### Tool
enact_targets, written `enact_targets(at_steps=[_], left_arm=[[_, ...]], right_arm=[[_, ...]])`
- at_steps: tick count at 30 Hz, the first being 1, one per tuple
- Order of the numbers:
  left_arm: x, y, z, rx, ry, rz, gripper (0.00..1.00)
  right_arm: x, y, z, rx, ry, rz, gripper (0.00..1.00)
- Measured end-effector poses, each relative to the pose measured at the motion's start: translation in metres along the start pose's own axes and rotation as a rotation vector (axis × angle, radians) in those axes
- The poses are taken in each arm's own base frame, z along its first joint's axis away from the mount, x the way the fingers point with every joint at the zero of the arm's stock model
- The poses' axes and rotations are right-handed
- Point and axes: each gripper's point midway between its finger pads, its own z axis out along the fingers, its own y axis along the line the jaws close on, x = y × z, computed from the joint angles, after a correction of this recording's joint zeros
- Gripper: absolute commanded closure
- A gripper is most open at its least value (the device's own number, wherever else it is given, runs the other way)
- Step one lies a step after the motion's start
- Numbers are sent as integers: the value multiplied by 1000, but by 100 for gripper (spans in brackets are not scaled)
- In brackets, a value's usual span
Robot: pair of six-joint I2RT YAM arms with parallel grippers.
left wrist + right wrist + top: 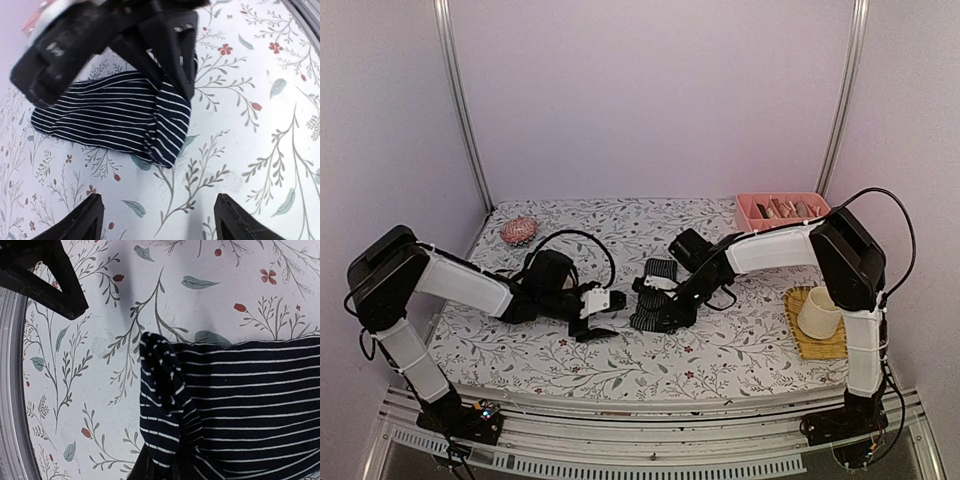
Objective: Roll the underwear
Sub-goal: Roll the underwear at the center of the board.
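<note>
Left gripper point(607, 316): my jaws wide apart, nothing between them, low over floral tablecloth point(720, 350). Navy striped briefs point(655, 290) lie just right of it, near table centre, flat on tablecloth. They're clear of my left fingertips point(90, 217), strip of tablecloth showing between. One end of briefs doubled over into thick fold. Right gripper point(667, 303): my jaws pinched together on that folded edge, arm stretched in from right.

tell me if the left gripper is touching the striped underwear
Apart. In the left wrist view the open left gripper sits short of the striped underwear, with bare flowered tablecloth between its fingertips and the cloth.
</note>
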Motion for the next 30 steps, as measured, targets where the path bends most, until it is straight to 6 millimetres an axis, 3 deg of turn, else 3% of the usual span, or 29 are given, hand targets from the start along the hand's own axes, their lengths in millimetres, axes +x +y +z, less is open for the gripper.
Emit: enact_targets(at_steps=[6,14,25,30], left_arm=[[-6,-33,2,-62,-40,197,31],[-40,-35,11,-219,-99,414,35],[-30,-48,27,-246,-49,560,41],[-23,-44,42,-245,-3,576,49]], right_arm=[[1,4,-1,-124,5,74,92],[3,11,1,-204,23,121,92],[4,15,2,-230,29,136,92],[4,15,2,-232,29,136,93]])
